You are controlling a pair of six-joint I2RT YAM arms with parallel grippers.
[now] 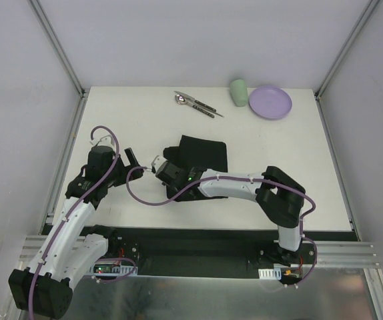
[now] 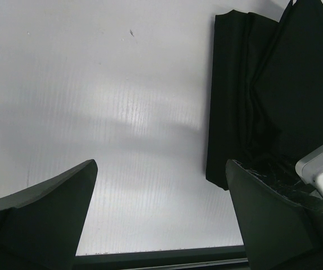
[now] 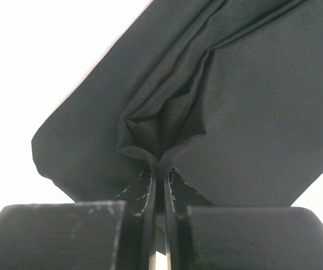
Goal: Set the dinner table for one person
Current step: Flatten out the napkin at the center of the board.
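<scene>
- Right gripper pinches a fold of the black mat.
- Left gripper gapes wide, empty.
- Plate, cup, cutlery unplaced at table far edge.

The right arm rises from its base, folds at the elbow and stretches leftward, low along the near side of the black cloth. There the right gripper has its jaws pressed together on a puckered fold at the cloth's left edge. The left arm leans forward and to the right, and its left gripper hangs just left of the cloth, pointing down with both fingers spread wide apart.
</scene>
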